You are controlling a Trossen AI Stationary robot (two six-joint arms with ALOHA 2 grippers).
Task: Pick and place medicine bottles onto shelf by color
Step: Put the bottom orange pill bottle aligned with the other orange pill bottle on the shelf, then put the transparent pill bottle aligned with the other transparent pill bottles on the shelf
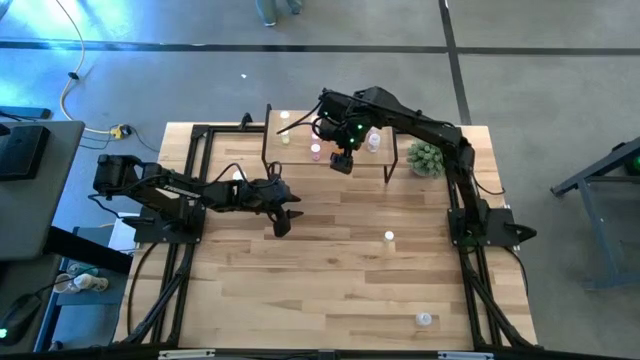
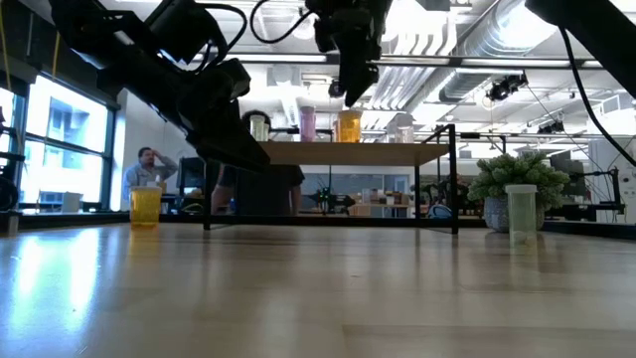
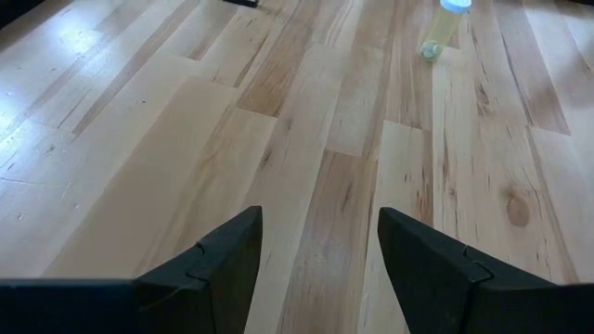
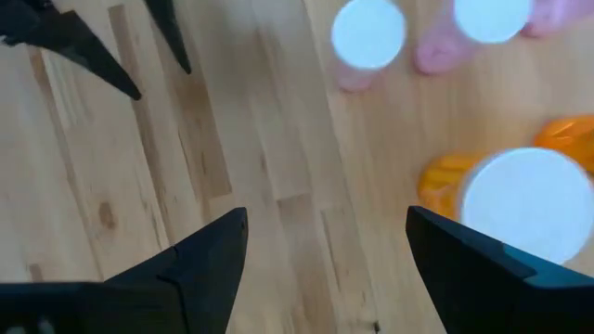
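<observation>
The shelf stands at the table's far middle, and its light board also shows in the low view. Pink, orange and pale bottles stand on it. My right gripper hovers above the shelf's near edge, open and empty. In the right wrist view its fingers stand beside two pink bottles and a white-capped orange bottle. My left gripper is open and empty over the table's middle, with a yellowish bottle ahead of it.
A pale bottle stands on the table right of centre, and another is near the front edge. A yellow bottle stands on the table at the low view's left. A small green plant stands right of the shelf.
</observation>
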